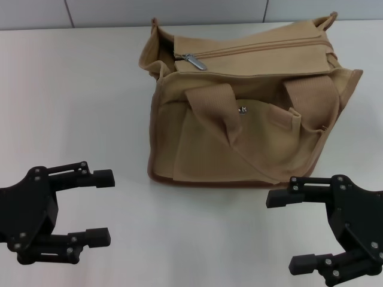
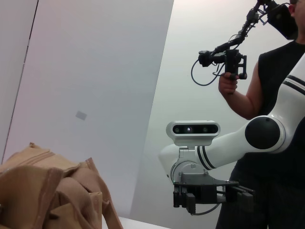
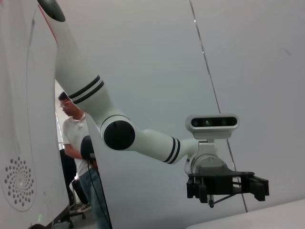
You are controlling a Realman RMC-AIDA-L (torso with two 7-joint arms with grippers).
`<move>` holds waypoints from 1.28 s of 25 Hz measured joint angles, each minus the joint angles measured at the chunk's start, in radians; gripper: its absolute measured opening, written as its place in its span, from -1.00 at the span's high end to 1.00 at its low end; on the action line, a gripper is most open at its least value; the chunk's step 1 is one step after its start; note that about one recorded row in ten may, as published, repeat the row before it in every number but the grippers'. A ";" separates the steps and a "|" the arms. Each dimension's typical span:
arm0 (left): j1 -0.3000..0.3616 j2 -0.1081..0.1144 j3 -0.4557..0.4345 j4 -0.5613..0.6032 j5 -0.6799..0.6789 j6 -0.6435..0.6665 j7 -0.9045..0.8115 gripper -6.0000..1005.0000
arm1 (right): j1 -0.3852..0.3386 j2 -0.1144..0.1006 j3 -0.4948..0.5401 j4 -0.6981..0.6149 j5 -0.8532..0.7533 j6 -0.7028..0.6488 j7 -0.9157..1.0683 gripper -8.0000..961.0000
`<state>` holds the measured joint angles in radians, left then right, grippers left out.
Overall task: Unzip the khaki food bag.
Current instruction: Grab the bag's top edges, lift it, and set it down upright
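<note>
I see the khaki food bag [image 1: 248, 104] upper center on the desk [image 1: 78, 101], zipped; left claw [image 1: 99, 206] lower left, right claw [image 1: 296, 230] lower right, both spread, clear of it.

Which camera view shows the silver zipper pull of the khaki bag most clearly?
The head view: the zipper pull lies in plain sight on top of the khaki food bag. The left wrist view shows only the bag's side and handles; the right wrist view shows no bag.
</note>
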<state>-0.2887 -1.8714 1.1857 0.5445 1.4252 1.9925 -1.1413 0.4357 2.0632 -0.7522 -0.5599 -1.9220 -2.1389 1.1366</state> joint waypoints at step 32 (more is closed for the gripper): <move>-0.009 -0.002 0.005 0.000 0.000 0.002 0.000 -0.49 | 0.000 0.001 -0.001 0.000 -0.006 0.008 0.000 -0.71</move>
<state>-0.2976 -1.8729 1.1903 0.5445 1.4250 1.9941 -1.1413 0.4357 2.0644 -0.7532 -0.5599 -1.9284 -2.1305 1.1366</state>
